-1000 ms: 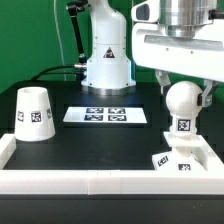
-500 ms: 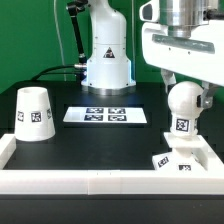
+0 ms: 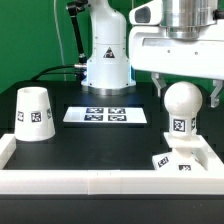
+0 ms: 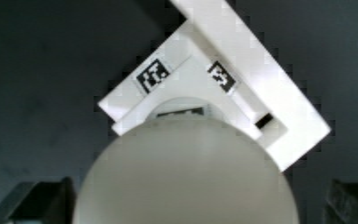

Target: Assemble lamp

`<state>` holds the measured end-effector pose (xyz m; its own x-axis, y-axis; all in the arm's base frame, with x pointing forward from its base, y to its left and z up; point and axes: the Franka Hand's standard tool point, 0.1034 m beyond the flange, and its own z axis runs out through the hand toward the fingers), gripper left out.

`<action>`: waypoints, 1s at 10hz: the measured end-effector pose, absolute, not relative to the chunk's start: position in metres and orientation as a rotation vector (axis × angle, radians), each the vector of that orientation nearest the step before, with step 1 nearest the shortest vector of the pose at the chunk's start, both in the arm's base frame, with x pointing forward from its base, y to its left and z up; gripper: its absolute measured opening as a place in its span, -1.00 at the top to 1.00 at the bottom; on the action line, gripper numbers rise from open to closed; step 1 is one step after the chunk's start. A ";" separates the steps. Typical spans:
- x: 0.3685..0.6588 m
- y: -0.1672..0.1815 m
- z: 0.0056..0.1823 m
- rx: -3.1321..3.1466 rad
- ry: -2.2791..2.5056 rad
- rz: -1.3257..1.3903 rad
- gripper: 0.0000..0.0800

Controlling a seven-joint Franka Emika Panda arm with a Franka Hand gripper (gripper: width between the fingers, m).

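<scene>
The white ball-shaped bulb [image 3: 180, 104] stands upright on the flat square base [image 3: 172, 161] at the exterior view's right, by the white frame's corner. My gripper [image 3: 186, 95] is lowered over the bulb with a finger on each side. In the wrist view the bulb [image 4: 190, 165] fills the space between the two dark fingers [image 4: 44, 202], with a dark gap on each side, so the gripper [image 4: 197, 205] is open. The base [image 4: 172, 88] with its tags shows beyond the bulb. The tapered shade [image 3: 33, 113] stands alone at the exterior view's left.
The marker board [image 3: 107, 115] lies flat mid-table. A white frame wall [image 3: 90, 181] runs along the front and up both sides. The robot's pedestal [image 3: 107, 55] stands at the back with a cable to its left.
The hand has stayed in place but looks turned. The bulb stays on the base, moved only slightly. The shade has not moved.
</scene>
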<state>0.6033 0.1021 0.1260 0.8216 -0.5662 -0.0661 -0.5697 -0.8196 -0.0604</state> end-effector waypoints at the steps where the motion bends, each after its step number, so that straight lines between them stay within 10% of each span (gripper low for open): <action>1: 0.605 0.102 0.126 -2.969 0.735 0.049 -0.75; 10: 0.606 0.102 0.124 -3.046 -0.474 -0.061 -0.75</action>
<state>0.6065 0.1018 0.1238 0.9520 0.3023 0.0479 0.3046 -0.9511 -0.0517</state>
